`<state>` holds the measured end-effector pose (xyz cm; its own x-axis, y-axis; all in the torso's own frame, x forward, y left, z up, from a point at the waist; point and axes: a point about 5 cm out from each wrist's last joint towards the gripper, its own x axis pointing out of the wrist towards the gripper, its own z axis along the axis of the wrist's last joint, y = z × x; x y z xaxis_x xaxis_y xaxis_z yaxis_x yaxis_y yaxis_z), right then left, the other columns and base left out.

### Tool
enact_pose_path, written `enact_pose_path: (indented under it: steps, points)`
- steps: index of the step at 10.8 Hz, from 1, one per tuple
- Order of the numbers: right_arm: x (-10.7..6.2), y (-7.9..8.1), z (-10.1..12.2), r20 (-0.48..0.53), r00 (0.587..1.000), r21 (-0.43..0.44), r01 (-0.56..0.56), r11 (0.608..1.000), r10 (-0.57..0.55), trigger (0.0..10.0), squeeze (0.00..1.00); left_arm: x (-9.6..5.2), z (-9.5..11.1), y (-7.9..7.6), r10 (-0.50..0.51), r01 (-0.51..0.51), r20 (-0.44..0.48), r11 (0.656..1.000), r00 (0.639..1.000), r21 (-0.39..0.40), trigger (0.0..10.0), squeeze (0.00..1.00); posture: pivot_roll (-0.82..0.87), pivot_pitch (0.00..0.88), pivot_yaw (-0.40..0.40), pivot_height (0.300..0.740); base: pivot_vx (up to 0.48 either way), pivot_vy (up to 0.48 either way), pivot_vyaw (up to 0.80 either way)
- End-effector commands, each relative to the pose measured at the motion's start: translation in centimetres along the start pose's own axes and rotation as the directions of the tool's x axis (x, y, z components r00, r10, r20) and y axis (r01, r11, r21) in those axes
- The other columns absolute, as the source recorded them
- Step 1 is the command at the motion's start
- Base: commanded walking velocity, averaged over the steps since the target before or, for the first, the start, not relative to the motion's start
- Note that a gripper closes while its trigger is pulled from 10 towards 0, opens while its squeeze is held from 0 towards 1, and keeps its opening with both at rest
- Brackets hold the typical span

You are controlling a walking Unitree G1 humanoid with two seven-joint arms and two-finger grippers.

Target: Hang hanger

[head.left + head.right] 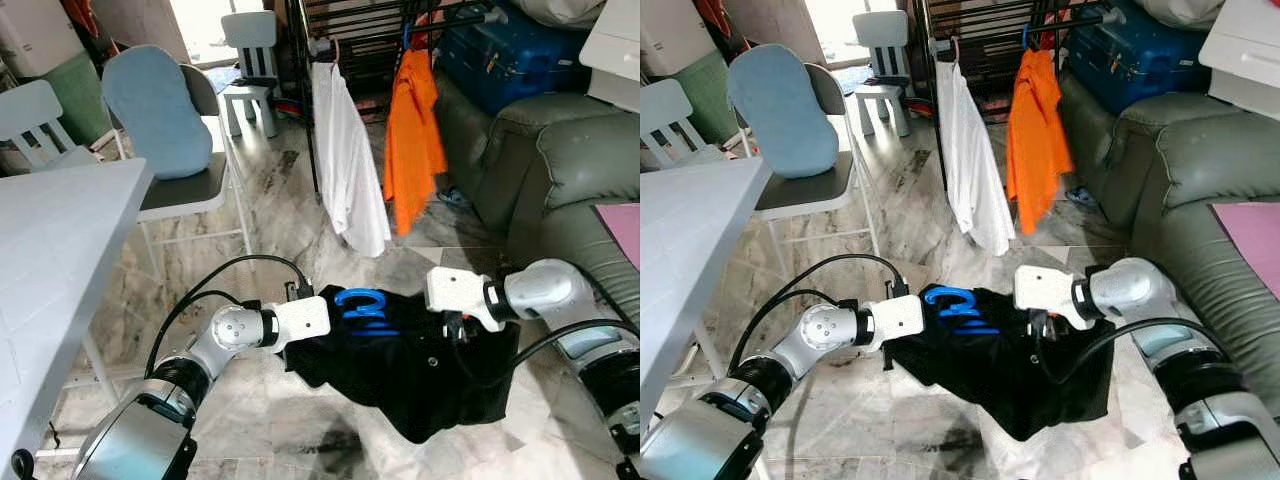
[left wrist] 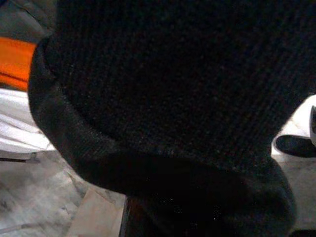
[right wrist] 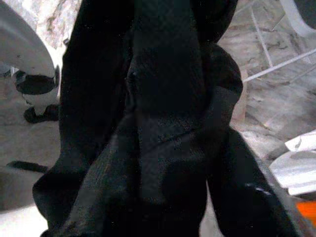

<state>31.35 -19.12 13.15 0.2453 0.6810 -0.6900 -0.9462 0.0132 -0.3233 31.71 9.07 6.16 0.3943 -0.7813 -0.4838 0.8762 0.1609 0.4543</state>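
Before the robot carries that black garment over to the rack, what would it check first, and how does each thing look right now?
1. Black garment held up between left gripper and right gripper: ok.
2. Blue hanger sits in the garment's neck: ok, hook on top.
3. Finger grip on the cloth: cannot tell, fabric hides the fingers.
4. Garment clear of the floor: cannot tell, hem hangs low.
5. Free space on the rack between white shirt and orange shirt: ok, a gap shows.
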Motion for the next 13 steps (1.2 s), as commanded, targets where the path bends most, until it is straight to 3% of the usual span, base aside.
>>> enact_pose_path:
  steps: [1,4,11,12,13]
  points:
    - [0.2,0.1,-0.5,-0.055,0.998,-0.014,-0.015,1.000,0.014,0.0,0.00,0.0,1.5,1.7,0.046,-0.048,0.058,0.998,0.997,0.038,0.0,0.00,-0.26,0.000,0.119,0.740,0.000,0.000,0.00]
    - [0.3,-0.5,-1.1,-0.107,0.993,-0.034,0.045,0.998,-0.048,0.0,0.00,0.1,1.7,1.6,0.038,-0.041,0.067,0.998,0.997,0.038,0.0,0.00,-0.26,0.000,0.118,0.740,0.000,0.000,0.00]
    - [0.4,-1.1,-1.3,-0.088,0.991,-0.039,0.099,0.994,-0.102,0.0,0.00,0.0,1.7,1.7,0.059,-0.062,0.075,0.997,0.995,0.035,0.0,0.00,-0.26,0.000,0.116,0.740,0.000,0.000,0.00]
    - [0.3,-1.2,-1.3,-0.089,0.989,-0.038,0.113,0.993,-0.116,0.0,0.00,0.0,1.6,1.6,0.066,-0.067,0.080,0.998,0.995,0.013,10.0,0.00,-0.26,0.000,0.117,0.740,0.000,0.000,0.00]
    - [0.3,-1.3,-1.4,-0.093,0.988,-0.038,0.122,0.992,-0.125,0.0,0.00,-0.2,1.4,1.5,0.087,-0.087,0.094,0.996,0.992,-0.004,10.0,1.00,-0.26,0.000,0.116,0.740,0.000,0.000,0.00]
